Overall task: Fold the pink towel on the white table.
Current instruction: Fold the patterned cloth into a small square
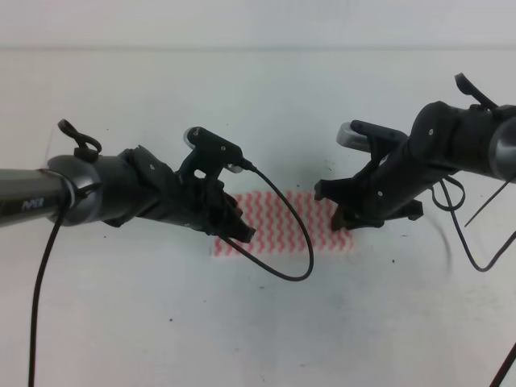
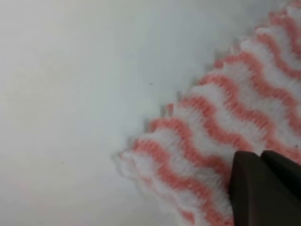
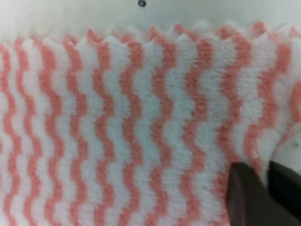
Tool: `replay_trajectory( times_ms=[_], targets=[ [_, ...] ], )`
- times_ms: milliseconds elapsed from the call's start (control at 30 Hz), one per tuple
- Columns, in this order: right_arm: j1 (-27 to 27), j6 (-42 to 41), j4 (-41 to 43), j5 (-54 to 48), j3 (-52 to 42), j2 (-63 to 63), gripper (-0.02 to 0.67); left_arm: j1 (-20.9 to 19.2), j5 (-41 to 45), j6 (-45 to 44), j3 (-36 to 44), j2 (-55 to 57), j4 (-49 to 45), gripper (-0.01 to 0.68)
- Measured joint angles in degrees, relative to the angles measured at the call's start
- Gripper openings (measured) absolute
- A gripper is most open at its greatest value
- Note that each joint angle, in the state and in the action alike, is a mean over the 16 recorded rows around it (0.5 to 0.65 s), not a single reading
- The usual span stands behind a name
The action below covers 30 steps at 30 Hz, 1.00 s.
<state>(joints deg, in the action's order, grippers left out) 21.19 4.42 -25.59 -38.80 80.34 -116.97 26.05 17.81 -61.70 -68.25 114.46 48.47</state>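
Jaws, both arms: I cannot tell their spread. Left gripper (image 1: 240,230) at towel's 9 o'clock end, right gripper (image 1: 355,216) at 3 o'clock. Pink towel (image 1: 282,222) mid white table (image 1: 258,97), seemingly layered; final folds I judge pending.

The pink towel (image 1: 282,222) lies flat mid-surface (image 1: 161,322), with the left gripper (image 1: 234,230) over its left end and the right gripper (image 1: 351,216) over its right end.

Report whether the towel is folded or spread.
Cannot tell: the pink towel lies flat on the white table; arms hide both ends.
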Motion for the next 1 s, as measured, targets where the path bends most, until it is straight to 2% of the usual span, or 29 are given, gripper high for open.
replay_trajectory(
  times_ms=[1000],
  targets=[
    [0.03, 0.12, 0.65, 4.06, -0.11, 1.46, -0.002, 0.0, 4.39, -6.06, -0.01, 0.19, -0.1, 0.0]
  ],
)
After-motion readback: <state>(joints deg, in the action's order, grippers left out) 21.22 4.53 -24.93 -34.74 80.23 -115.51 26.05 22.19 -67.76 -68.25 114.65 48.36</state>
